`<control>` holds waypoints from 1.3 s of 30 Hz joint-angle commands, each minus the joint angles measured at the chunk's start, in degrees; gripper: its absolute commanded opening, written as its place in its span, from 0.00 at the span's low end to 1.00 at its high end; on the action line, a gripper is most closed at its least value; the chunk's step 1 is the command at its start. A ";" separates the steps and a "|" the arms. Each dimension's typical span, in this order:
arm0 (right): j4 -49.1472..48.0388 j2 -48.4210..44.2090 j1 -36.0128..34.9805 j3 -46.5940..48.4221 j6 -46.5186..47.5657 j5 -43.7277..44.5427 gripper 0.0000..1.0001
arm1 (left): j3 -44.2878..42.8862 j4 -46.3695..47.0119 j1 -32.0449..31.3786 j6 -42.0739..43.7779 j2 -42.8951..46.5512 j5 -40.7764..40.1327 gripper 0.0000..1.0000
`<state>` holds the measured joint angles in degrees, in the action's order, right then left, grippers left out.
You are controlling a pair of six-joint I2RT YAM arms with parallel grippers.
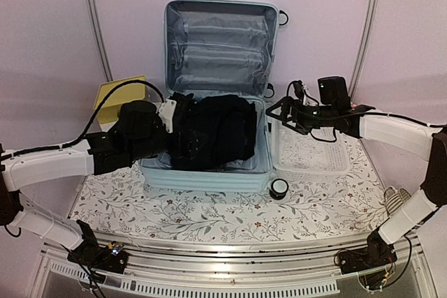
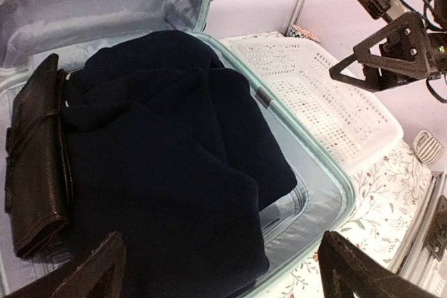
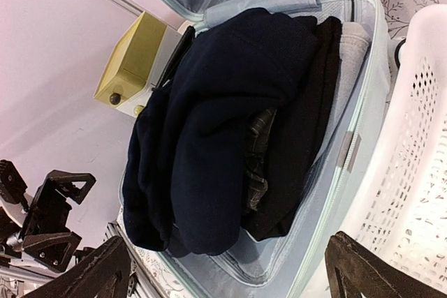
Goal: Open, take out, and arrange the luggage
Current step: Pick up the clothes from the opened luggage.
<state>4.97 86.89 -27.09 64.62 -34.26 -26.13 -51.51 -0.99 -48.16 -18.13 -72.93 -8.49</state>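
The pale mint suitcase (image 1: 209,176) lies open, its grey-lined lid (image 1: 220,40) standing upright at the back. Its base holds a folded navy garment (image 2: 160,158), a black garment (image 3: 307,123), a grey plaid piece (image 3: 257,162) between them, and a brown leather pouch (image 2: 35,172) at the left end. My left gripper (image 1: 176,113) is open and empty, hovering over the suitcase's left end; its fingertips (image 2: 84,270) frame the navy garment. My right gripper (image 1: 278,115) is open and empty above the suitcase's right rim, looking down on the clothes (image 3: 223,123).
A white lattice basket (image 1: 311,155) sits right of the suitcase, touching its side. A small yellow-topped box (image 1: 115,99) stands behind the left arm. A small black round object (image 1: 279,188) lies at the suitcase's front right corner. The tablecloth is floral.
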 commanded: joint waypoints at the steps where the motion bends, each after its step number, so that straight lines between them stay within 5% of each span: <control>1: -3.10 -5.20 -0.51 0.11 1.19 -0.29 0.99 | 0.04 2.33 -0.52 1.23 0.74 2.37 0.98; 10: -1.81 -15.40 -0.03 -4.85 3.01 17.24 0.99 | -0.31 3.13 -0.75 2.05 0.71 5.29 0.98; 15: -8.13 -20.25 2.38 -11.59 4.88 10.39 0.99 | 0.59 4.66 -0.71 2.10 1.13 5.23 0.98; 24: -5.04 -15.76 2.23 -9.10 6.84 3.93 0.98 | -3.22 0.26 -1.02 -1.38 -2.00 2.93 0.98; 39: -5.15 -6.93 -5.74 -5.66 7.03 6.00 0.93 | -17.55 -15.55 -9.12 -12.49 -14.65 -11.53 0.98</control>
<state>0.01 78.37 -31.97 57.10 -27.57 -20.27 -64.49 -9.43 -55.48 -27.11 -84.47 -14.55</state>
